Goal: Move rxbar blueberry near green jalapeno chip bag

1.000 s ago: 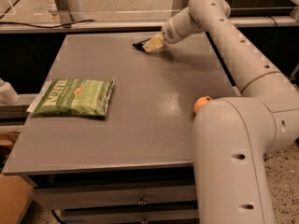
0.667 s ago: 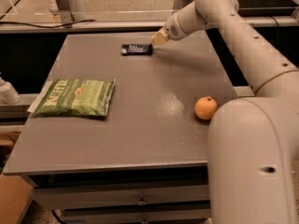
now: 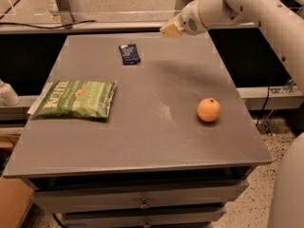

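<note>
The hand [image 3: 172, 29] hangs over the far edge of the desk [image 3: 156, 141], somewhat right of the middle of that edge. It sits at the end of a white arm [image 3: 237, 4] that reaches in from the upper right. It shows as a pale, cream-coloured tip pointing left, and whether it is spread or pressed together cannot be told from this view. Nothing is seen in it. The rxbar blueberry [image 3: 128, 54] lies flat on the grey desk top close to the far edge, left of the hand and apart from it. Its dark navy wrapper has its long side running from the far edge toward the near one. The green jalapeno chip bag [image 3: 76, 99] lies flat by the left edge, about midway between the far and near edges. Its white lettering is turned sideways and its pale end reaches the left edge. The bar and the bag do not touch. The bar sits further toward the far edge and a little to the right of the bag, with bare desk between them. An orange [image 3: 209, 109] rests on the right half of the desk, nearer the right edge, well apart from both bar and bag. Below the near edge the desk front shows drawers [image 3: 142, 204].
</note>
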Controlling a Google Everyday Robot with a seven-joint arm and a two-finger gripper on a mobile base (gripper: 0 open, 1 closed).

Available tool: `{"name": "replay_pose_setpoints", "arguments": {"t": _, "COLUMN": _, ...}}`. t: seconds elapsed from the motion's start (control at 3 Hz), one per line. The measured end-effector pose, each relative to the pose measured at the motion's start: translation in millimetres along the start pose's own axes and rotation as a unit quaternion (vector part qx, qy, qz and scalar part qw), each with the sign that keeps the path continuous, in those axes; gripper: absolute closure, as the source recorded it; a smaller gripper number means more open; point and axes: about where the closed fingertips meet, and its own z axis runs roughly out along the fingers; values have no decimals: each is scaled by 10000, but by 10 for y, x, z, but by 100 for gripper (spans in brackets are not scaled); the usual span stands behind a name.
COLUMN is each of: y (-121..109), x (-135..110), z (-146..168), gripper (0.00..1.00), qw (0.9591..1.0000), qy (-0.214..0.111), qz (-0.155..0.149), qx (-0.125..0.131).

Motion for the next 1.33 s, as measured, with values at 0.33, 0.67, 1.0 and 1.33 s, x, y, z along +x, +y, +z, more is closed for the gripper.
{"name": "replay_pose_setpoints", "arguments": {"t": 0.33, "y": 17, "x": 0, "z": 34, "gripper": 85, "qw": 10000, "qy": 4, "qz": -2, "qx": -28}}
{"name": "replay_pose_setpoints", "arguments": {"t": 0.67, "y": 52, "x": 10, "z": 115, "gripper": 61, "qw": 9999, "qy": 0, "qz": -42, "qx": -143}}
{"name": "replay_pose_setpoints", "arguments": {"t": 1.0, "y": 91, "x": 20, "z": 291, "gripper": 38, "qw": 9994, "qy": -20, "qz": -117, "qx": -311}}
{"name": "replay_pose_setpoints", "arguments": {"t": 1.33, "y": 86, "x": 41, "z": 543, "gripper": 13, "qw": 9990, "qy": 16, "qz": -262, "qx": -372}}
